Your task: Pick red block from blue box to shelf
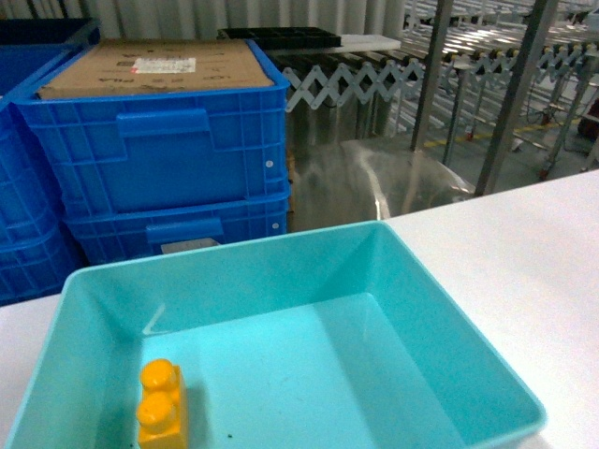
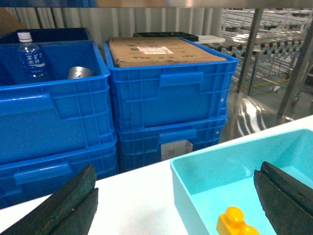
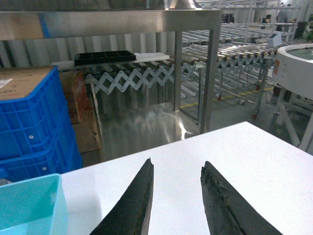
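The blue box (image 1: 426, 281) is a turquoise bin on the white table, filling the lower head view. No red block shows in any view; inside the bin I see only an orange-yellow studded block (image 1: 161, 402). The shelf (image 3: 98, 22) is a stainless rack with shiny posts behind the table. My left gripper (image 2: 176, 198) is open wide, its fingers straddling the bin's left wall (image 2: 183, 196), with the yellow block (image 2: 237, 223) low between them. My right gripper (image 3: 176, 169) is nearly closed and empty above bare table right of the bin (image 3: 29, 205). Neither gripper shows in the head view.
Dark blue ribbed crates (image 1: 159, 150) are stacked behind the bin, the top one holding cardboard (image 1: 159, 67). Another crate (image 2: 49, 98) at the left holds a water bottle (image 2: 32, 56). A roller conveyor (image 3: 146, 76) runs behind. White table (image 1: 524, 271) extends to the right.
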Controlling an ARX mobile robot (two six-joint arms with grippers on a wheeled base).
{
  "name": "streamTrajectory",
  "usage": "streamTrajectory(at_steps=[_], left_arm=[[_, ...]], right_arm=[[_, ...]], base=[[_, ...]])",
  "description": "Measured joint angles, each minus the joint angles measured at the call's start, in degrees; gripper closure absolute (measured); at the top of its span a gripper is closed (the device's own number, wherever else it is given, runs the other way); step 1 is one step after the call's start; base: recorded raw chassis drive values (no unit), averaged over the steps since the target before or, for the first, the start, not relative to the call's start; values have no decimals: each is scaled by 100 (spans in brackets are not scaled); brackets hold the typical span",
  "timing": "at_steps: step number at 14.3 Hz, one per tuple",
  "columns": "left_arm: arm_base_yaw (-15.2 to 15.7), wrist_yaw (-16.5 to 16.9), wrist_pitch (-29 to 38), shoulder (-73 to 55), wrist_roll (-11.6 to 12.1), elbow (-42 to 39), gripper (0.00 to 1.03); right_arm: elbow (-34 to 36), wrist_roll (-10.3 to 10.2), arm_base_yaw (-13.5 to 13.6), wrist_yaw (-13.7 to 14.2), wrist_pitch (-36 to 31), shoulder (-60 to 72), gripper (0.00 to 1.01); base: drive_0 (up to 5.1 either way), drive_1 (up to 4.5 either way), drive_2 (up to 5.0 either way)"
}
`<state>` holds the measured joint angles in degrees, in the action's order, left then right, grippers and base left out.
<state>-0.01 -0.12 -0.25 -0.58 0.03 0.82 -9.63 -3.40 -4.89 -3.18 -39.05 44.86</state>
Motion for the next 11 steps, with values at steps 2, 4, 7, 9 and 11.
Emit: streamTrajectory(at_steps=[2, 4, 7, 9, 11], left_arm=[[0, 4, 15, 0, 0, 0, 5], [0, 11, 15, 0, 0, 0, 5], [0, 11, 2, 0, -2, 0, 5], [0, 11, 2, 0, -2, 0, 5], [0, 9, 2, 0, -2, 0, 5]], right_arm=[[0, 2, 0, 13, -4, -2, 75], [0, 2, 0, 13, -4, -42, 75], [0, 2, 0, 11, 4, -33, 75], [0, 2, 0, 11, 0, -35, 75], [0, 2, 0, 11, 0, -35, 75]], base=[[-141, -546, 263], [-143, -143, -143], [-155, -155, -155], [-173, -173, -173], [-186, -186, -186]])
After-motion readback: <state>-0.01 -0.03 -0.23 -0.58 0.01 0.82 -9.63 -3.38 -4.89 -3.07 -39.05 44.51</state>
